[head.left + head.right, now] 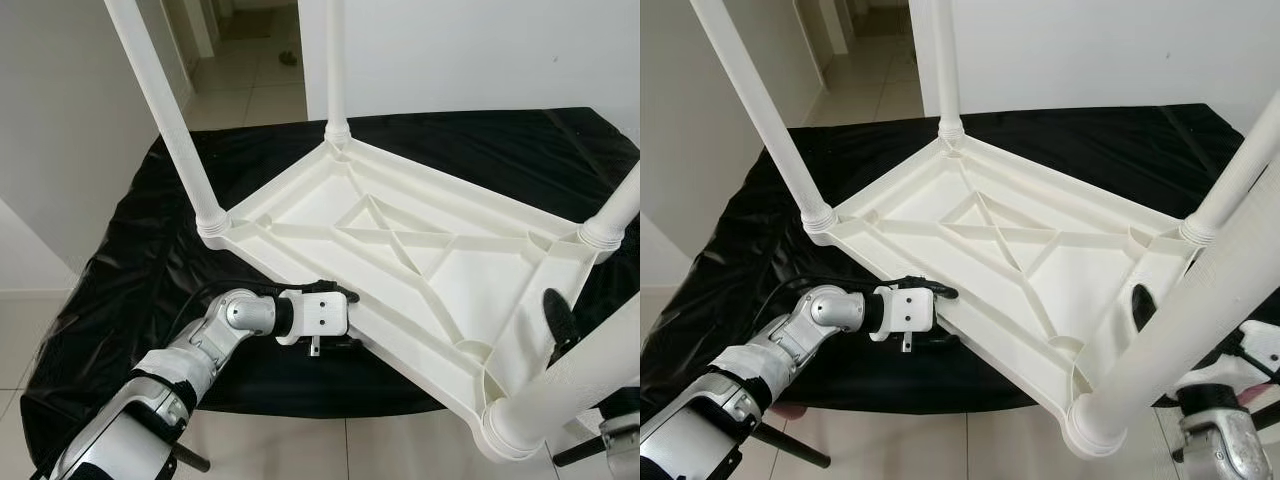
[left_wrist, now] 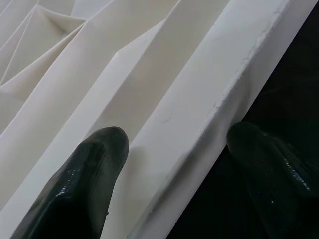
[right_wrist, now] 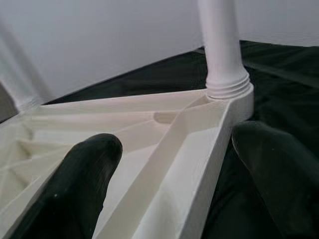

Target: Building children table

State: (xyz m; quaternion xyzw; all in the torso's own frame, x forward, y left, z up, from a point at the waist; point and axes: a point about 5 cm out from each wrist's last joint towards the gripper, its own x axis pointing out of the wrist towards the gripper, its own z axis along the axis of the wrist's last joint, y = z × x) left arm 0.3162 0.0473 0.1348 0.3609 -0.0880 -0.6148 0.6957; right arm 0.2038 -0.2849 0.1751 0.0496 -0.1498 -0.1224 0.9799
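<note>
A desk [image 1: 120, 260] covered by a glossy, wrinkled black sheet [image 1: 500, 150] stands on a pale tiled floor [image 1: 250, 95]. Directly on the sheet lies a white plastic children table [image 1: 400, 250], upside down, its ribbed underside facing up and its 4 round legs [image 1: 165, 110] rising from the corners.

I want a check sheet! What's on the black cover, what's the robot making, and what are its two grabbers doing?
Surface: black cover, wrinkled, spread over a low platform.
Job's things: white table top lying upside down with four white legs standing up at its corners.
Clutter: nothing seen.
Grippers: left gripper has the table's near rim between its fingers, one inside, one outside; right gripper straddles the rim on the right side the same way.
Cables: a dark cable runs along the left arm.
Surroundings: white walls, pale tiled floor, a doorway behind.
</note>
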